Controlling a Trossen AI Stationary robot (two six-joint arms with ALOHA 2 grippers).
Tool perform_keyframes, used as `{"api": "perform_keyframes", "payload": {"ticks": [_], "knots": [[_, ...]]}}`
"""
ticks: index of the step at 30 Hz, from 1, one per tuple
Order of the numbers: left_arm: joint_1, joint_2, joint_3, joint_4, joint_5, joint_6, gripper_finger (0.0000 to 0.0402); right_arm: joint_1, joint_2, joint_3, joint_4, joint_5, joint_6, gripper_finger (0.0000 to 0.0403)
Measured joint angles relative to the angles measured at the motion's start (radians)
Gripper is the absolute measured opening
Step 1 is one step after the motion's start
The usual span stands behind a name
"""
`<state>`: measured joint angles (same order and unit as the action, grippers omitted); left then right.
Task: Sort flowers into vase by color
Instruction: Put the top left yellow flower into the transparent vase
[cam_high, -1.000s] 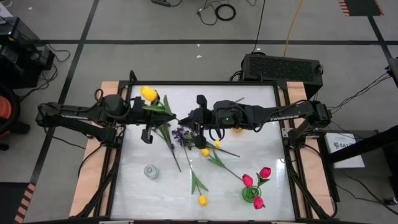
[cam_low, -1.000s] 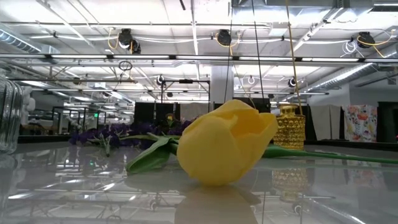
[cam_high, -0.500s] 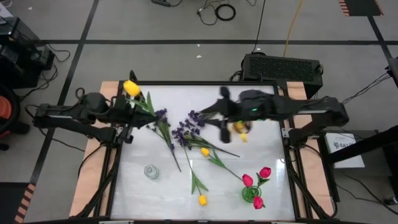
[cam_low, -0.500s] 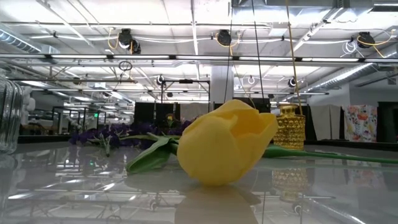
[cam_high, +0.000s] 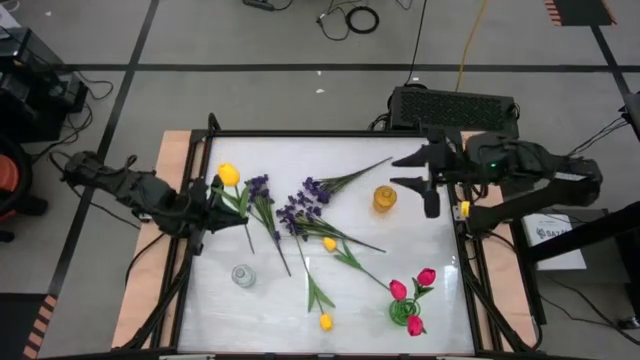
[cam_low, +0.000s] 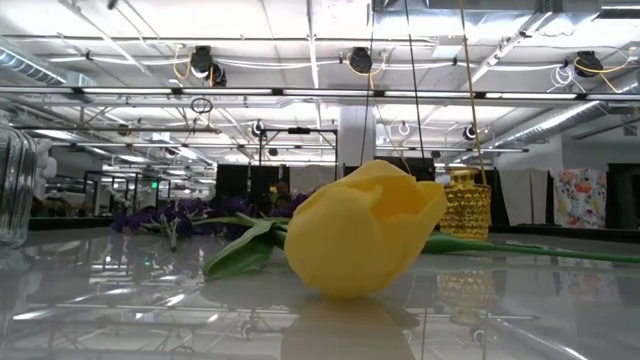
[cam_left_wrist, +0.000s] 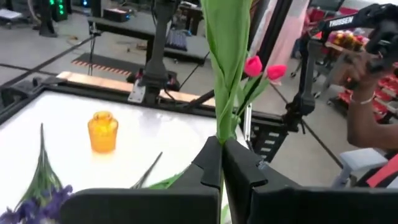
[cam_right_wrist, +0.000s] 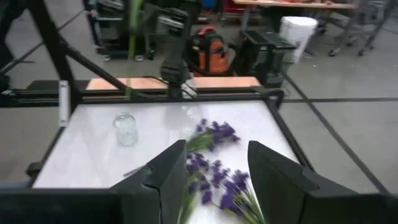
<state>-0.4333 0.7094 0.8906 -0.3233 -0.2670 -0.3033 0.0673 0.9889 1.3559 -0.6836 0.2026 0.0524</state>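
Tabletop overhead shows left gripper clamping yellow tulip, right gripper agape.

Purple sprigs and loose yellow tulips clutter the middle of the worktop. Bare surface lies around the amber vase and beside the clear jar. The green vase with pink tulips blocks the near right corner.

The white tabletop holds purple sprigs, two loose yellow tulips, an orange vase, a clear jar and a green vase with pink tulips.
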Motion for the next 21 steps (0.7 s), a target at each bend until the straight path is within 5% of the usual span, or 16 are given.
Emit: {"api": "perform_keyframes", "payload": {"ticks": [11,21], "knots": [[-0.273,0.01,-0.014,-0.111,-0.372,-0.11,0.0004,0.0,-0.207,-0.341,0.239,0.006,0.064,0.0164],[-0.446,0.043,-0.109,-0.111,-0.624,-0.354,0.0004,0.0,-0.262,-0.41,0.282,0.006,0.083,0.0164]]}}
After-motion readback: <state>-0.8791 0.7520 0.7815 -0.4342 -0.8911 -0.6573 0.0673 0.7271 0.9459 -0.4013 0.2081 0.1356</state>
